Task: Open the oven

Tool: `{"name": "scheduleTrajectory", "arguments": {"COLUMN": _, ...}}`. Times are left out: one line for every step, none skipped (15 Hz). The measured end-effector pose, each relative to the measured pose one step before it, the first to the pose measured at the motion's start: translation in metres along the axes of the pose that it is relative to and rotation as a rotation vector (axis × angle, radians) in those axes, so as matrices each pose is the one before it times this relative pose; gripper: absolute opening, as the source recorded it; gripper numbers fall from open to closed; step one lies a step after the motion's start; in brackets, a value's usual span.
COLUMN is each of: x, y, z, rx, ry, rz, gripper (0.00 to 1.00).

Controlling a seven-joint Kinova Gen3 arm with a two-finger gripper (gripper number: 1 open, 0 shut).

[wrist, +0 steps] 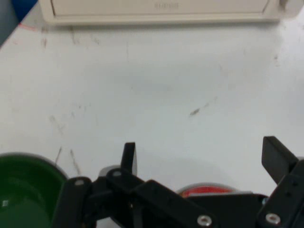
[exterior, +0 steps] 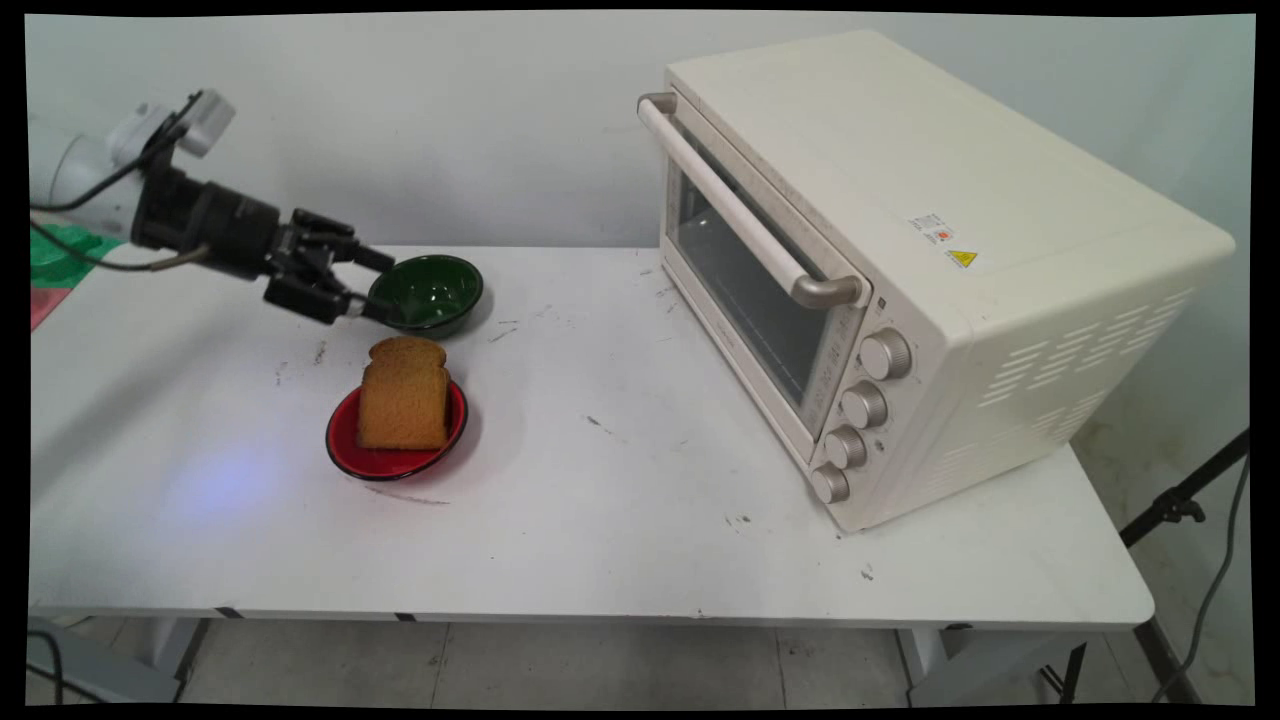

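Hand [exterior: 372, 285]: black, two-fingered, held low over the surface [exterior: 620, 520] toward its far left corner, spread wide and grasping nothing; in the hand view the two fingertips [wrist: 129, 156] are seen well apart with bare surface between them. Green bowl [exterior: 428, 292]: set near the far edge, left of the middle, just beside the hand, whose fingers are at its left rim; whether contact is made cannot be told. In the hand view only part of the bowl is seen, at the lower left corner, cut off by the edge. Red plate [exterior: 390, 455]: set nearer the front than the bowl, left of centre, carrying a slice of toast [exterior: 404, 393] leaning over its far rim. In the hand view only a sliver of the plate's rim is seen behind the linkage; the toast is hidden there. Toaster oven [exterior: 900, 270]: cream, placed on the right half of the surface, door shut, four knobs down its front corner; its interior is hard to make out through the glass. Nothing is lifted or carried; every item rests on the surface.
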State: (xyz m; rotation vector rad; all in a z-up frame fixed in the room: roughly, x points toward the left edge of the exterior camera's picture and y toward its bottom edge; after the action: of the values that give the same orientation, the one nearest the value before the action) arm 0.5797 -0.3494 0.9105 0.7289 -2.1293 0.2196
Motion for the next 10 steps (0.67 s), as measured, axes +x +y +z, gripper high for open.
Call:
{"name": "scheduleTrajectory", "arguments": {"x": 0.00749, "y": 0.002, "z": 0.00189, "rx": 0.00343, "ry": 0.00297, "rz": -0.00236, "gripper": 1.0}}
{"name": "scheduleTrajectory", "arguments": {"x": 0.01197, "y": 0.00296, "z": 0.00304, "rx": 0.00611, "ry": 0.00542, "rz": -0.00311, "gripper": 1.0}}
{"name": "scheduleTrajectory", "arguments": {"x": 0.01326, "y": 0.00372, "z": 0.00299, "rx": 0.00771, "ry": 0.0068, "rz": -0.00435, "gripper": 1.0}}
{"name": "scheduleTrajectory", "arguments": {"x": 0.01398, "y": 0.00379, "z": 0.00383, "rx": 0.00681, "ry": 0.00681, "rz": -0.00177, "gripper": 1.0}}
{"name": "scheduleTrajectory", "arguments": {"x": 0.01234, "y": 0.00302, "z": 0.0039, "rx": 0.00501, "ry": 0.00613, "rz": 0.00017, "gripper": 1.0}}
{"name": "scheduleTrajectory", "arguments": {"x": 0.01316, "y": 0.00357, "z": 0.00395, "rx": 0.00603, "ry": 0.00693, "rz": -0.00023, "gripper": 1.0}}
{"name": "scheduleTrajectory", "arguments": {"x": 0.01342, "y": 0.00368, "z": 0.00443, "rx": 0.00605, "ry": 0.00656, "rz": -0.00005, "gripper": 1.0}}
{"name": "scheduleTrajectory", "arguments": {"x": 0.0109, "y": 0.00299, "z": 0.00372, "rx": 0.00552, "ry": 0.00508, "rz": 0.00037, "gripper": 1.0}}
{"name": "scheduleTrajectory", "arguments": {"x": 0.00723, "y": 0.00194, "z": 0.00263, "rx": 0.00356, "ry": 0.00317, "rz": 0.00039, "gripper": 1.0}}
{"name": "scheduleTrajectory", "arguments": {"x": 0.00898, "y": 0.00226, "z": 0.00354, "rx": 0.00439, "ry": 0.00356, "rz": 0.00069, "gripper": 1.0}}
